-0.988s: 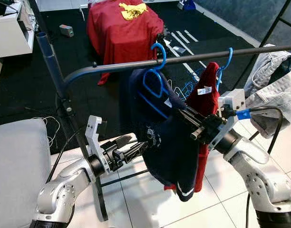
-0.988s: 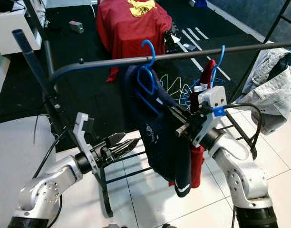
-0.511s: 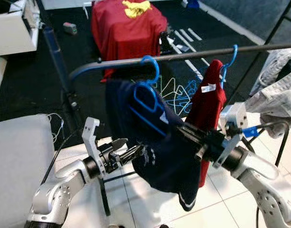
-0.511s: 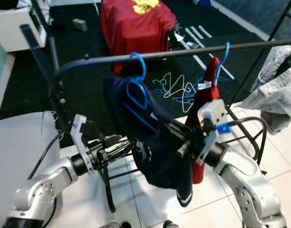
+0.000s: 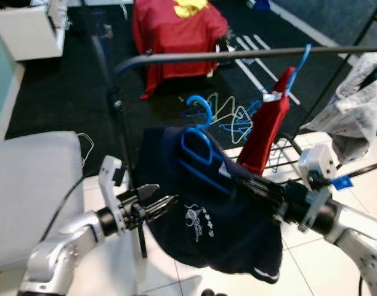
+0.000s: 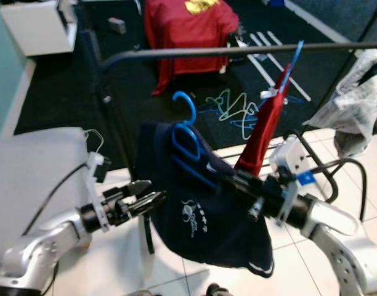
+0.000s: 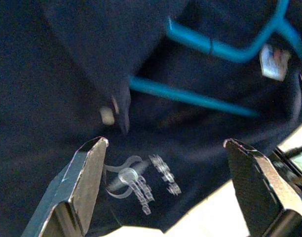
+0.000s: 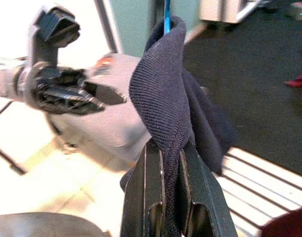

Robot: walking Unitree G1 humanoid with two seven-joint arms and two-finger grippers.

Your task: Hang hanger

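Blue hanger (image 5: 201,148): off the rail, below it; its hook (image 5: 201,106) points up in free air, touching nothing. It carries the navy garment.
Navy garment (image 5: 219,228): draped over the blue hanger, sagging low between the two arms; white printed emblem (image 5: 198,217) on the front, white stripe at the lower hem.
Right tool (image 8: 171,163): pressed together, pinching a fold of the navy garment along with the hanger's blue wire; the right wrist view shows cloth bunched between the two black fingers. It bears the load from the robot's right side.
Left tool (image 5: 156,206): spread, fingers apart, just beside the garment's left edge; the left wrist view shows both fingertips (image 7: 89,163) clear of the cloth, the emblem between them. No grip seen.
Rail (image 5: 238,55): dark horizontal bar, curving down at its left end into an upright post.
Red garment (image 5: 268,126): hanging from the rail on a second blue hanger (image 5: 304,58), just behind the right arm.
Grey clothing (image 5: 352,105): bunched on the rack's far right end.
Floor: white tiles under the robot, black mat beyond; loose pale and blue hangers (image 5: 228,117) lie in a heap on the mat.
Red cloth (image 5: 176,31): draped over an object on the mat, yellow patch on top.
Grey cushion (image 5: 28,191): at the robot's left, near the left arm.
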